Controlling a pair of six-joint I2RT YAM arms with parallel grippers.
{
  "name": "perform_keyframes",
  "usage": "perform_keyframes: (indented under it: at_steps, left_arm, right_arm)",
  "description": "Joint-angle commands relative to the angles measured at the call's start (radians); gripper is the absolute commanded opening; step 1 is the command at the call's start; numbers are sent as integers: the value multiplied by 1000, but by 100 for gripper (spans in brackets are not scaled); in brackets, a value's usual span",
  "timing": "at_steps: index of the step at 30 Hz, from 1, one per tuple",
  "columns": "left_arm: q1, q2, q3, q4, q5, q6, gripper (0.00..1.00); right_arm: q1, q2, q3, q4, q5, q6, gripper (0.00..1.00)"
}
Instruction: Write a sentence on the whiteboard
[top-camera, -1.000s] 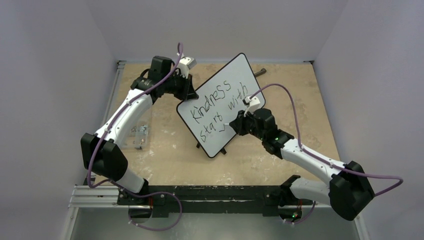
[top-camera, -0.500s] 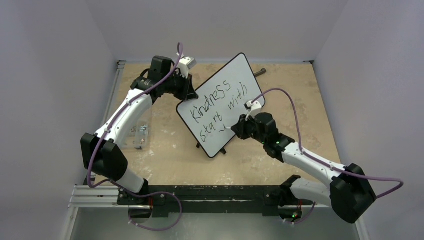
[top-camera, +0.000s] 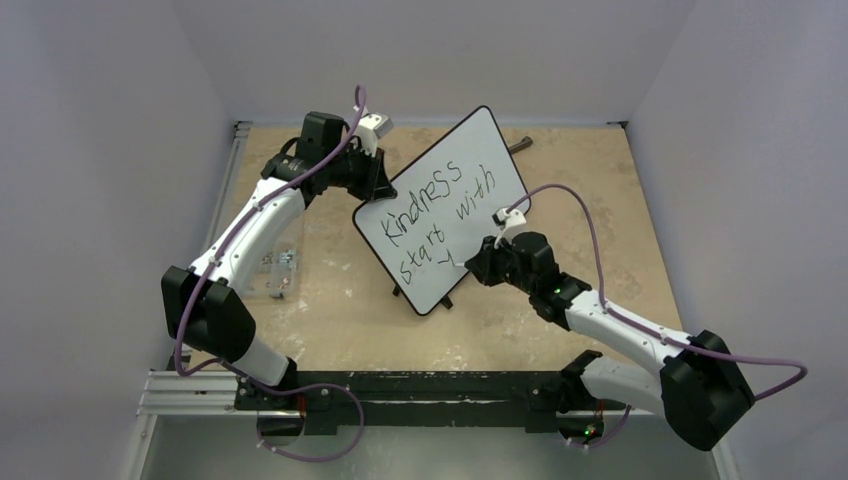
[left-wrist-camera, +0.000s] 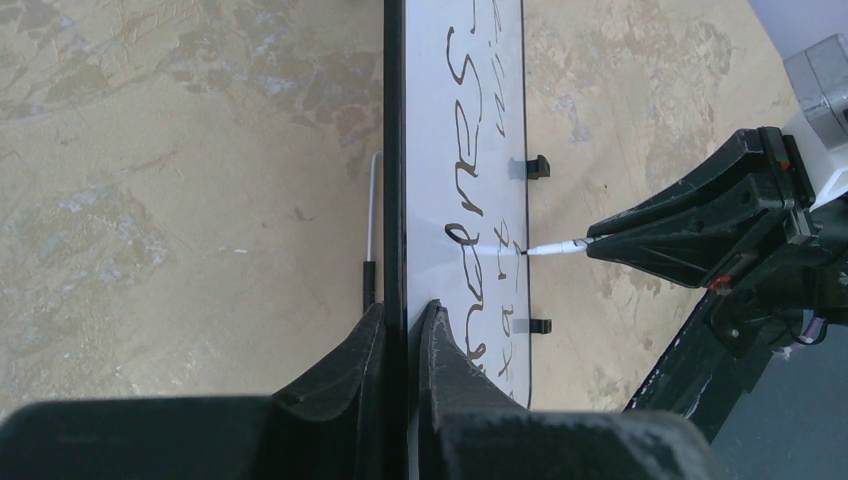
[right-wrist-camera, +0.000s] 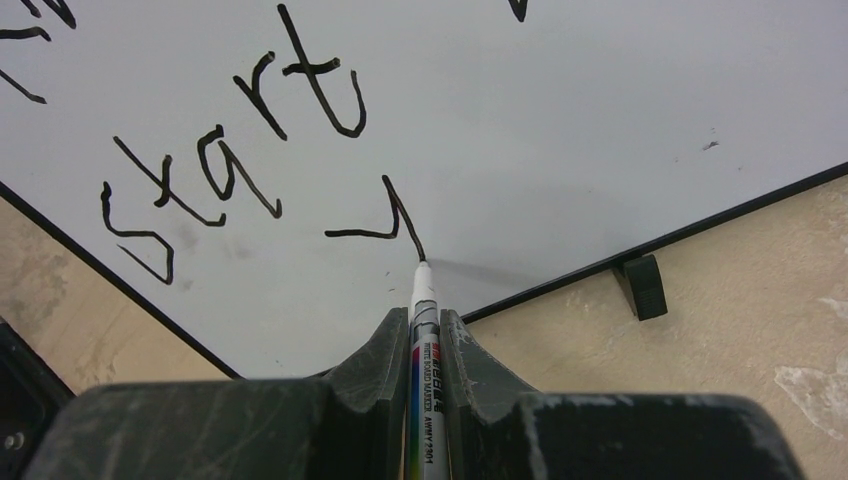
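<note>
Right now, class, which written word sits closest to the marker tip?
The word "start", just above the tip; "Kindness" and "with" lie farther from the marker.

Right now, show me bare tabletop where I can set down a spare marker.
The widest bare table lies right of the whiteboard, up to the wall. A bare strip runs between the board's feet and the arm bases. Crowded: the left gripper clamps the board's edge, the right gripper holds the marker to it, and small clutter sits by the left arm.

The right hand (right-wrist-camera: 424, 325) has slid nearer with the marker (right-wrist-camera: 421, 290), seemingly lengthening a new stroke (right-wrist-camera: 402, 218).
</note>
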Motion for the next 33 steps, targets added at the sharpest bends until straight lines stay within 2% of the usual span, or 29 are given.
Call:
perform_keyframes:
  at_steps: [1,15,21,26,33]
  left_arm:
    - [-19,31,-21,-135,-128,118,0]
    - [-20,28,-21,-137,-133,121,0]
    - [-16,31,-21,-137,-136,120,0]
    - [-9,32,-15,-137,-129,119,0]
    - [-9,31,-17,-138,-123,117,0]
  right_arm:
    - [4,5,-13,9,-49,15,0]
    - [11,66,135,31,-147,2,0]
    - [12,-11,180,-50,-158,-22,0]
    - [10,-86,174,-90,-138,-22,0]
    - [4,-64,148,-90,16,-11,0]
